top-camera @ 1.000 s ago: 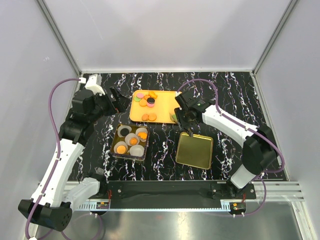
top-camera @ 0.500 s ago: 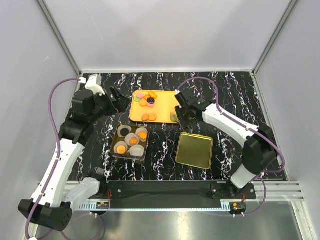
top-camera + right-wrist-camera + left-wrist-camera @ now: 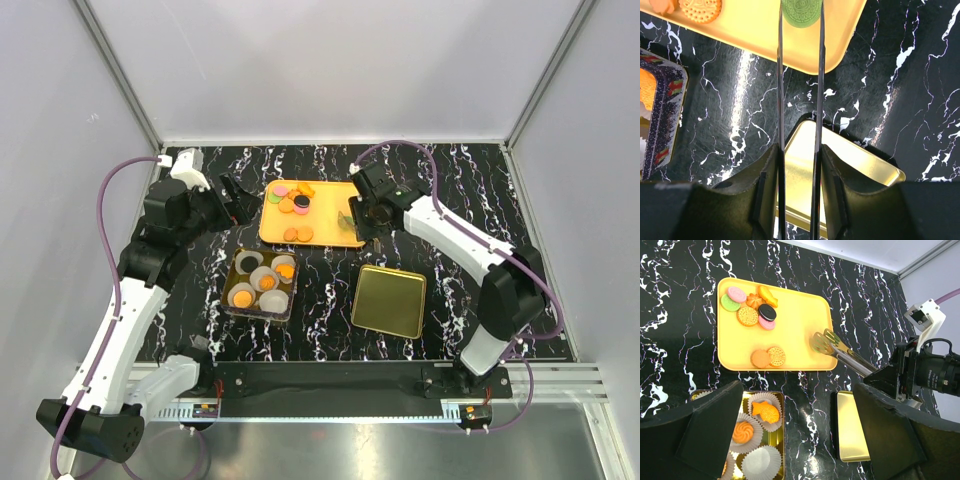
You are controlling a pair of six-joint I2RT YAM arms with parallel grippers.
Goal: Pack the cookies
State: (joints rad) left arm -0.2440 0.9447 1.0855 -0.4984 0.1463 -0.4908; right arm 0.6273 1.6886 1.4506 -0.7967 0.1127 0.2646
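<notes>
Several cookies [image 3: 292,200] lie at the far left of the orange tray [image 3: 330,200], with two more [image 3: 768,358] near its front edge. A green cookie [image 3: 801,11] sits at the tray's right edge, between the two blades of metal tongs [image 3: 780,90], which touch both its sides. My right gripper [image 3: 799,150] is shut on the tongs' handles and hangs by the tray's right edge. My left gripper [image 3: 800,435] is open with nothing in it, above the table behind the tin [image 3: 781,440], left of the tray in the top view [image 3: 238,200].
The patterned tin [image 3: 236,262] in front of the tray holds white paper cups [image 3: 762,462], some with cookies in them. The gold lid [image 3: 389,301] lies flat to its right. Grey walls enclose the black marbled table [image 3: 460,200].
My right arm has moved slightly up and back by the tray's right edge. The tongs have narrowed around the green cookie. The left arm has not moved.
</notes>
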